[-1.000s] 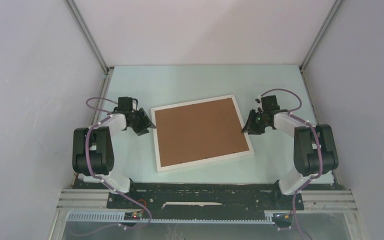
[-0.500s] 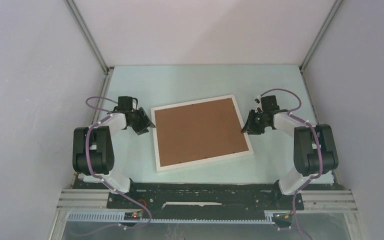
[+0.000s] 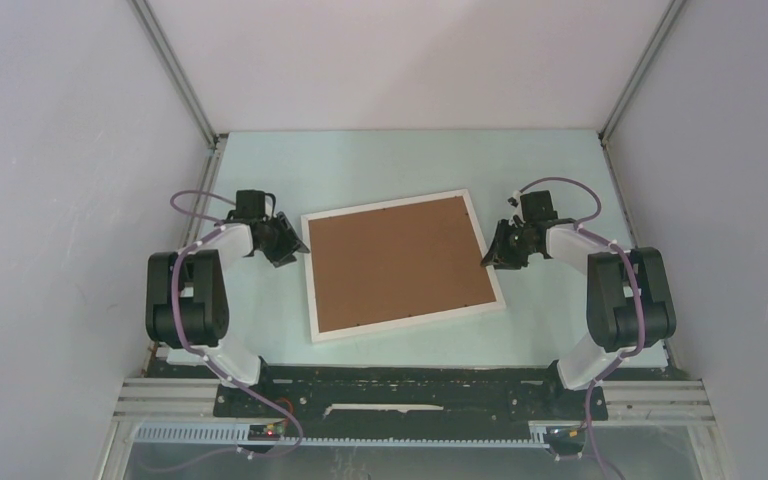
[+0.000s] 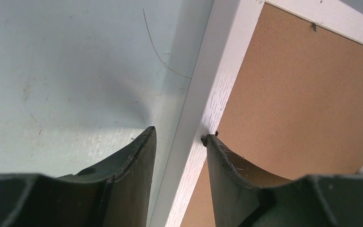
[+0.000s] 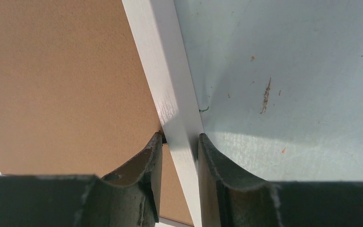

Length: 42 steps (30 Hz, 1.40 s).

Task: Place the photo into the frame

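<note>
The white frame [image 3: 387, 203] lies face down on the table, tilted a little, with a brown backing board [image 3: 400, 262] filling it. The photo is hidden. My left gripper [image 3: 295, 248] straddles the frame's left rail [image 4: 217, 80]. Its jaws are open: one finger is at the rail's inner edge and the other stands a little off the outer side [image 4: 179, 133]. My right gripper [image 3: 493, 258] is shut on the right rail [image 5: 156, 56], one finger on the board side and one on the table side [image 5: 180, 135].
Pale green table [image 3: 400, 160] enclosed by grey walls on three sides. Both arm bases stand at the near edge. Small metal tabs hold the board along the frame's inner edge [image 4: 314, 27].
The frame has shifted slightly to the left and away. The left gripper has moved a little farther along the left rail. The right gripper has barely moved.
</note>
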{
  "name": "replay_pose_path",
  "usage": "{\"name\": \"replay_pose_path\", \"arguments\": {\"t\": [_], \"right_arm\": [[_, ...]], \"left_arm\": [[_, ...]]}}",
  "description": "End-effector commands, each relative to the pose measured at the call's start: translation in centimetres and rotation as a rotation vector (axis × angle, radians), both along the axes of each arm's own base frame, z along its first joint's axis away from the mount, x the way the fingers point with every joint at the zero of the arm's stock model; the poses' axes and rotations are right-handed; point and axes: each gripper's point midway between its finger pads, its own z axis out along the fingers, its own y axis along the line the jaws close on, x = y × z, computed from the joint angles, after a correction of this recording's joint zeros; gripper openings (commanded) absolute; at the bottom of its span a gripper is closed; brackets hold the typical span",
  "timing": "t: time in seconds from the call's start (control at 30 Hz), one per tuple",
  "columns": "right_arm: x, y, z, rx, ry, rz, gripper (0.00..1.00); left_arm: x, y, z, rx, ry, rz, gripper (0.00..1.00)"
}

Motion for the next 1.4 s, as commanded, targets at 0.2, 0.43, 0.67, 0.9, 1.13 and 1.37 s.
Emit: {"name": "replay_pose_path", "arguments": {"t": [0.2,0.43,0.67,0.9,1.13,1.37], "right_arm": [[-1.0,1.9,-0.6,0.039,0.038,0.063,0.24],[-1.0,1.9,-0.2,0.035,0.031,0.066,0.24],[-0.9,2.0,0.0,0.041,0.023,0.065,0.24],[-0.9,1.9,0.1,0.037,0.02,0.066,0.24],[-0.9,2.1,0.1,0.042,0.02,0.071,0.24],[-0.9,2.2,0.2,0.046,0.015,0.075,0.23]], "left_arm": [[0.8,1.0,-0.8,0.084,0.032,-0.009,0.47],[-0.6,0.7,-0.7,0.125,0.051,-0.049,0.46],[-1.7,0.4,-0.4,0.19,0.058,-0.09,0.46],[-0.4,-0.7,-0.8,0.183,0.054,-0.107,0.47],[1.3,-0.6,-0.6,0.196,0.053,-0.104,0.47],[1.6,-0.7,-0.5,0.201,0.081,-0.167,0.47]]}}
